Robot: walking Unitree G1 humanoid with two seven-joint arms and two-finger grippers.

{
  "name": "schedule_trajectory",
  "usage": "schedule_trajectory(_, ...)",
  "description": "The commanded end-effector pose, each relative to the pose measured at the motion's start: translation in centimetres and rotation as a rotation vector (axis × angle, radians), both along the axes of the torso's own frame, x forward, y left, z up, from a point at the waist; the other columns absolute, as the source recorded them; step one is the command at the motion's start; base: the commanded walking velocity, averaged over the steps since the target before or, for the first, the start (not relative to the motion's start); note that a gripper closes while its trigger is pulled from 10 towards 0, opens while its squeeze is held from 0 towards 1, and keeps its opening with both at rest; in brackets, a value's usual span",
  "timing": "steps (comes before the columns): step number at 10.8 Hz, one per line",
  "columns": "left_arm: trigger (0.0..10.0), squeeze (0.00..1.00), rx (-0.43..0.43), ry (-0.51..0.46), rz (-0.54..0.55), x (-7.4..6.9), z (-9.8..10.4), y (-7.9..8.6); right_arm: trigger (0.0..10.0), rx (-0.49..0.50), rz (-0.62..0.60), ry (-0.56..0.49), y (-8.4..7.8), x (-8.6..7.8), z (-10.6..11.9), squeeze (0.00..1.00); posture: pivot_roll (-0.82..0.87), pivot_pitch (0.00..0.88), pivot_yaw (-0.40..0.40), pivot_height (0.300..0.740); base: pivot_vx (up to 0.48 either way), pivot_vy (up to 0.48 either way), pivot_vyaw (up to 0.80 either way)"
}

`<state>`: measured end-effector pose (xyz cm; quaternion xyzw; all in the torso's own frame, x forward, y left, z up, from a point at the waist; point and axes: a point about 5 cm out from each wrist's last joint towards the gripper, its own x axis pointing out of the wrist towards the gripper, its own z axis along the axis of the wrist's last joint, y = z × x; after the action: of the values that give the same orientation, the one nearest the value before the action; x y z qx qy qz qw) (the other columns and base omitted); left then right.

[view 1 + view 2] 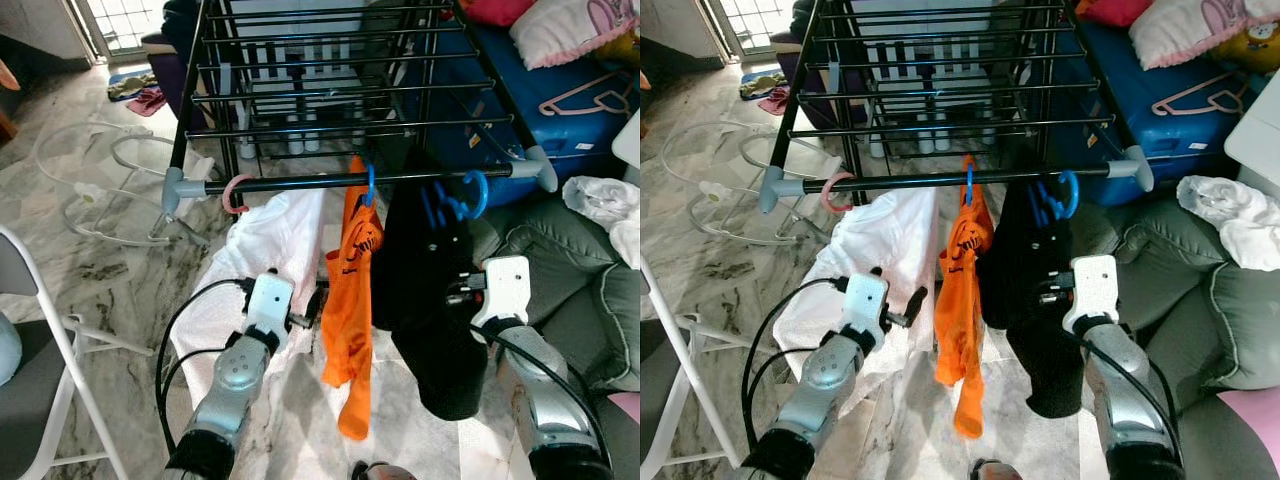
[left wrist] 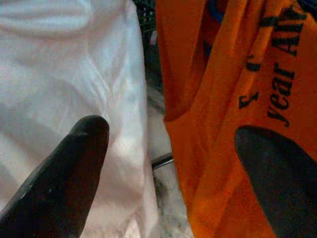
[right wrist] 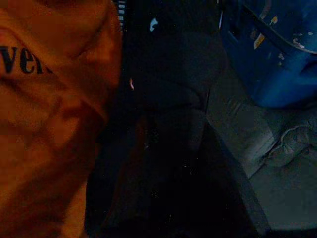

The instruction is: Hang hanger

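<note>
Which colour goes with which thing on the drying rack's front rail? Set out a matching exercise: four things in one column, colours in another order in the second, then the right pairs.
Things:
1. hanger hook at the rail's left end
2. shirt with black lettering, hanging in the middle
3. garment hanging right of the middle
4. cloth draped below the left hook

Colours:
A. black
B. white
C. pink
D. orange

Pairs: 1-C, 2-D, 3-A, 4-B
</note>
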<state>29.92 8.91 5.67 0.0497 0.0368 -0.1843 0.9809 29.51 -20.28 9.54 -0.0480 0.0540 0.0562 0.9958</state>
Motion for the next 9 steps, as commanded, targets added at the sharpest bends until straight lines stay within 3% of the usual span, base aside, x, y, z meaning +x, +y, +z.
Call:
schedule_trajectory(1, 10.0, 0.0, 0.009, 0.012, 0.0, -0.03, -0.3, 0.07, 10.0, -0.005, 0.001, -0.037, 0.25, -0.02, 0.87, 0.0, -0.3, 0.054, 0.012, 0.74, -0.27, 0.0, 0.0)
schedule_trajectory(9, 10.0, 0.0, 0.013, 0.018, 0.008, 0.06, -0.53, 0.04, 10.0, 0.005, -0.01, 0.022, 0.75, -0.63, 0.06, 0.0, -0.3, 0.058, 0.008, 0.74, -0.312, 0.0, 0.0)
